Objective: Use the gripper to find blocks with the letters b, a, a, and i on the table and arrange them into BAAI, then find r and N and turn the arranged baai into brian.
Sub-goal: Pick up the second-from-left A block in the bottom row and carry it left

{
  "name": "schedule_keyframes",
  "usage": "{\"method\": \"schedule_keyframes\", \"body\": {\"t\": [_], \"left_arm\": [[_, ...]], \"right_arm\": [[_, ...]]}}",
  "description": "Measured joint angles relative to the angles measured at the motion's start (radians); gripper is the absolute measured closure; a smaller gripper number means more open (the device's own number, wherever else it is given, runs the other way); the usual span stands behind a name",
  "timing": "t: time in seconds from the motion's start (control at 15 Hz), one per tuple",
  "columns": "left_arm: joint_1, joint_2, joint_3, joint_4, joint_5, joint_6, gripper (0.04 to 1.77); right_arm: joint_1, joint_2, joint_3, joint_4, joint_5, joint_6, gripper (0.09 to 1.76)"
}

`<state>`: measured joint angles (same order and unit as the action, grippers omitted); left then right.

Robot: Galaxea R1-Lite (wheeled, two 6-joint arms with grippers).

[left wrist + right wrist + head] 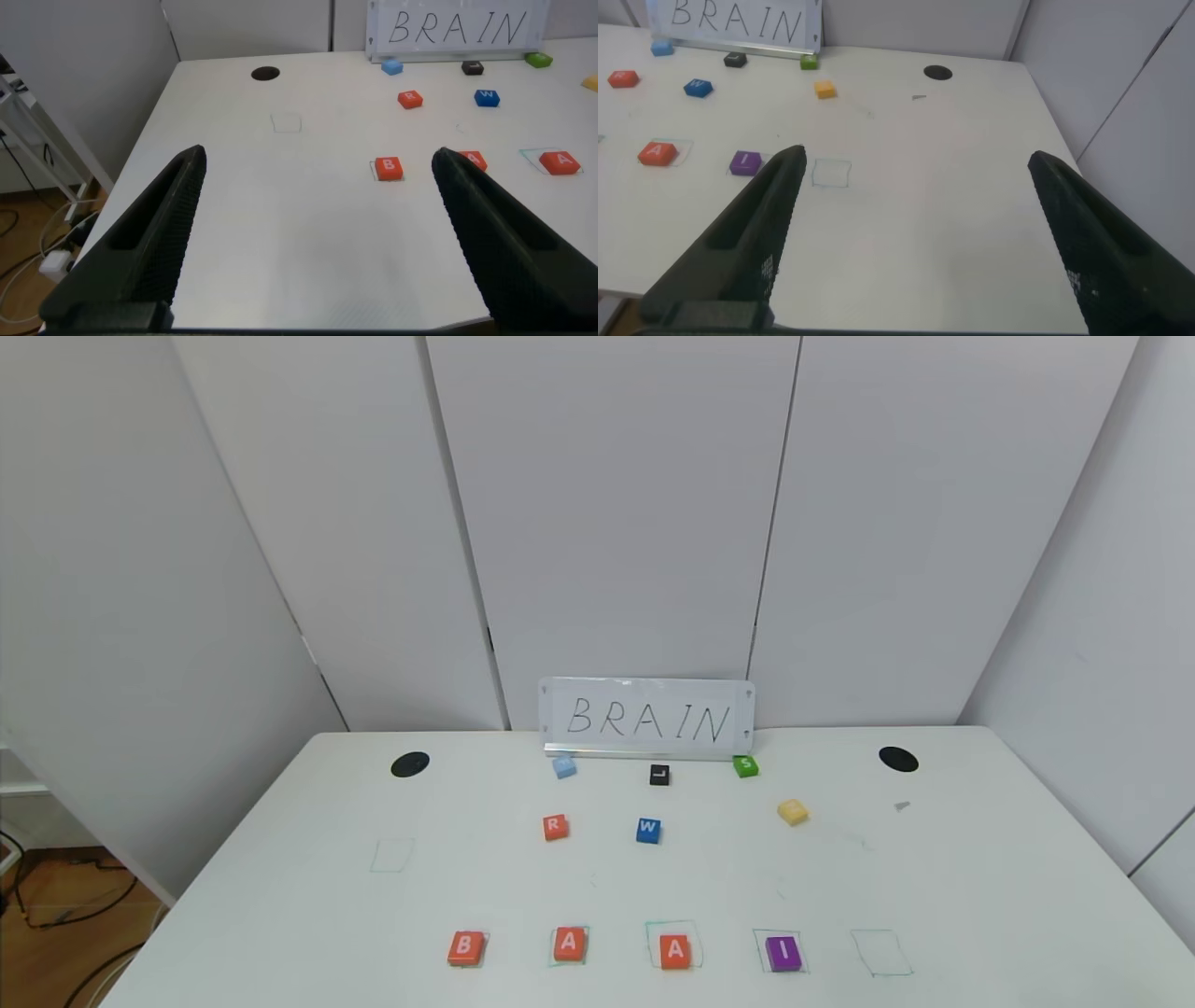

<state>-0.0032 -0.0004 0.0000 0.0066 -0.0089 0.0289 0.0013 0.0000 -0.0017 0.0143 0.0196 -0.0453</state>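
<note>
Both tools hang above the near edge of the tabletop (980, 896), neither visible from the head camera. Left tool (318, 233) is spread wide, nothing between its fingers, over the left near side. Right tool (910, 233) is equally wide open and empty, over the right near side.

White sign (647, 718) reading BRAIN stands at the back edge, propped against the wall panels. Two black round holes sit at the far left (410, 764) and far right (898, 759).

Near row, left to right: orange B (466, 948), orange A (569, 945), second orange A (674, 951), purple I (783, 953). Each lies in or on a green drawn outline, spaced apart, spelling BAAI. One more outline (881, 953) sits bare just right of the I, another (392, 855) farther back on the left.

Middle: orange r (555, 827) lies behind the first A, well apart from it. Blue W block (648, 831) is near its right. Pale yellow N (793, 812) lies farther right, letter not readable.

Back row by the sign: light blue block (564, 766), black L block (659, 775), green S block (745, 766).
</note>
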Motion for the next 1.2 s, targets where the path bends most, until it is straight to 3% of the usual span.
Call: {"method": "schedule_keyframes", "body": {"t": [1.2], "left_arm": [[0.0, 0.0, 0.0, -0.004, 0.006, -0.002, 0.09]], "right_arm": [[0.0, 0.0, 0.0, 0.001, 0.0, 0.001, 0.14]]}}
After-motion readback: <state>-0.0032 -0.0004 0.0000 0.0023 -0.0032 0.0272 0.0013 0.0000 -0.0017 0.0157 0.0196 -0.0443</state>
